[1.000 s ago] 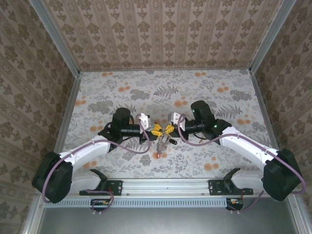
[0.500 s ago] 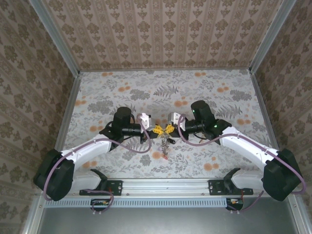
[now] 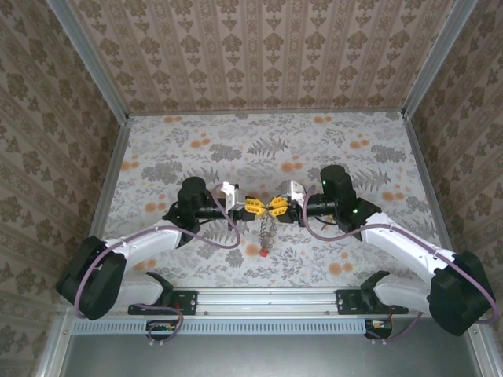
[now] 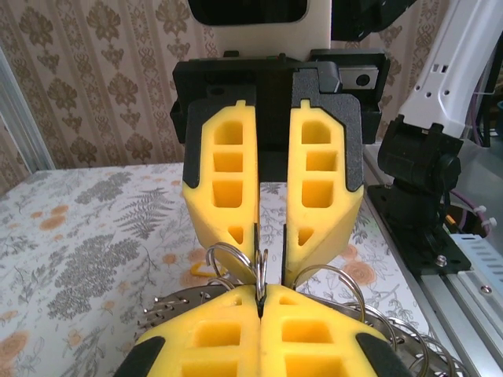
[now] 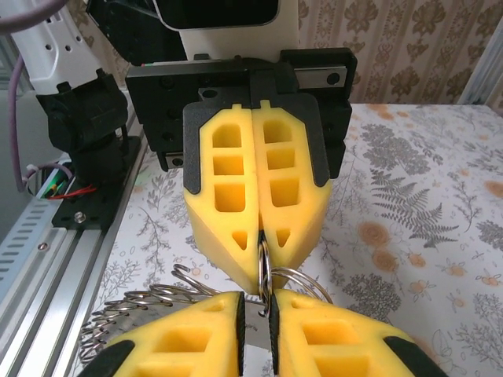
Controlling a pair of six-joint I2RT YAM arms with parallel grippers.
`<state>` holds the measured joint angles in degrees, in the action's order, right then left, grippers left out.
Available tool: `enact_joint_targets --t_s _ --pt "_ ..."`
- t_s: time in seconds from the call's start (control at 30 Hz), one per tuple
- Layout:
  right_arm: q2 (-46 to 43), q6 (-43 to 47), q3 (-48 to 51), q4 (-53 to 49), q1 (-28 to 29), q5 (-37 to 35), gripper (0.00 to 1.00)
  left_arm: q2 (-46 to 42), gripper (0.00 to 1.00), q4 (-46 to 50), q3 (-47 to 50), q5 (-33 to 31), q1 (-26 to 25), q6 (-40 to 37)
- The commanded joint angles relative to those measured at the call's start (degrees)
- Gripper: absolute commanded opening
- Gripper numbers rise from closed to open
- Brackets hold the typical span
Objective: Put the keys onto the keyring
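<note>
1. Change: L gripper has clamped shut on the keyring. R gripper, tip-to-tip opposite it, has gone from shut to a narrow slit. The ring wire sits in that slit; can't tell if it's gripped there.
2. Also: the bundle that was strung out under L gripper a sec ago still is.
3. Meaning (my read): a handover. L takes the ring and R is letting go, prob. to regrip or thread a key. No threading visibly done yet.
4. Where: keyring is right at L gripper's tips. String of wire rings hangs below them, w/ the red key at the far end.
5. Axis: keyring is edge-on to both wrist cams, its plane in line w/ L gripper's finger seam. The string's long axis runs straight away from L gripper's tips, downward by the look; the red key points that way.
</note>
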<state>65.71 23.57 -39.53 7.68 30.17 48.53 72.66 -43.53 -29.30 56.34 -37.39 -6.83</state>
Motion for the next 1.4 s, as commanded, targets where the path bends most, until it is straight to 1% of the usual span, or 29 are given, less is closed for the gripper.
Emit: enact_joint_targets --t_s 0.0,0.07,0.23,0.33,0.37,0.5,0.53,0.6,0.63,0.67,0.73,0.77,0.87,0.9,0.97,1.1,1.27,1.37 --pt "-1.26 -1.83 1.59 3.60 -0.21 0.47 0.21 -0.07 0.00 -7.49 0.05 2.64 0.34 2.34" --pt "-1.55 -2.79 2.34 5.60 -0.51 -0.19 0.21 -0.07 0.00 -7.86 0.19 2.64 0.35 2.52" --pt "-0.03 -5.02 2.17 8.13 -0.46 3.75 0.20 0.01 0.00 -8.41 0.09 2.11 0.38 2.79" --pt "0.38 -6.98 2.59 11.00 -0.37 4.54 0.18 0.45 0.00 -8.69 -0.22 2.02 0.14 2.87" --pt "0.47 -7.37 2.61 11.57 -0.38 4.62 0.16 0.60 0.00 -8.99 -0.23 1.92 0.12 3.04" --pt "0.82 -7.75 2.68 12.46 -0.29 4.15 0.02 1.47 0.00 -10.73 -0.56 1.48 0.12 3.96" --pt "0.74 -7.77 2.83 12.61 -0.26 3.91 0.00 1.67 0.00 -10.80 -0.71 1.41 0.12 4.15" --pt "0.52 -7.69 3.05 12.64 -0.27 2.53 0.00 1.87 0.00 -10.05 -0.85 0.68 0.14 4.62" --pt "0.26 -7.49 3.22 12.41 -0.24 1.72 0.00 1.66 0.02 -9.05 -0.84 -0.02 0.12 4.63" --pt "-0.09 -7.01 3.16 11.49 -0.22 0.29 0.00 1.25 0.08 -7.08 -0.83 -0.81 0.14 3.98" --pt "-0.88 -4.80 2.15 7.32 -0.14 -2.40 0.00 -0.29 0.21 0.22 -1.46 -1.75 0.16 0.46" --pt "-1.10 -3.44 1.23 4.02 -0.05 -4.01 0.00 -1.32 0.23 5.84 -2.21 -2.08 0.15 -2.32" --pt "-1.20 1.47 -1.94 -5.19 0.65 -6.19 0.00 -3.78 0.24 20.40 -4.70 -2.50 -0.03 -10.54" --pt "-1.07 2.70 -2.79 -7.37 1.00 -6.78 0.00 -4.40 0.24 24.15 -5.68 -2.63 -0.13 -12.76" --pt "-0.96 3.72 -3.61 -9.27 1.33 -7.56 0.00 -4.97 0.23 28.40 -6.84 -2.81 -0.14 -15.15" --pt "-0.72 3.73 -4.01 -9.38 1.97 -8.64 0.00 -4.99 0.22 32.39 -8.21 -3.04 -0.35 -17.59" --pt "-0.33 3.85 -4.52 -9.98 2.69 -9.42 0.00 -4.29 0.22 32.54 -8.58 -3.76 -1.40 -18.21" --pt "-0.10 4.52 -5.08 -11.45 3.02 -9.55 0.00 -3.94 0.23 33.80 -8.88 -5.56 -2.11 -19.54"
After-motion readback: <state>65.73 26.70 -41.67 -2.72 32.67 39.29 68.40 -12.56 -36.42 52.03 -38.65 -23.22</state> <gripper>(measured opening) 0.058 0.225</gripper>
